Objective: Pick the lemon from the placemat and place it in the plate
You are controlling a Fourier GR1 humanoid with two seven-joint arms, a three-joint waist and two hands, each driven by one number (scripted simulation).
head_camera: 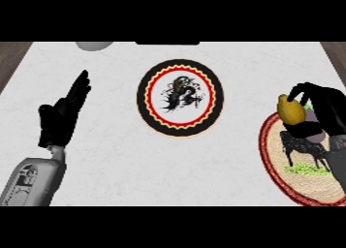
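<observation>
A yellow lemon point(290, 109) is held in my right hand point(324, 110), whose fingers and thumb curl round it above the left part of the round placemat point(301, 181). The placemat is tan with a red rim and a black horse figure, at the right edge of the counter. The plate point(180, 98) lies in the middle, with a black rim, a red and yellow zigzag ring and a dark dragon drawing on white. It sits to the left of the lemon, apart from it. My left hand point(63, 115) rests open at the left, fingers straight and pointing up.
A white counter top point(103, 164) carries everything, with wooden floor showing at both upper corners. A grey rounded object point(95, 45) and a dark flat thing point(168, 43) sit at the far edge.
</observation>
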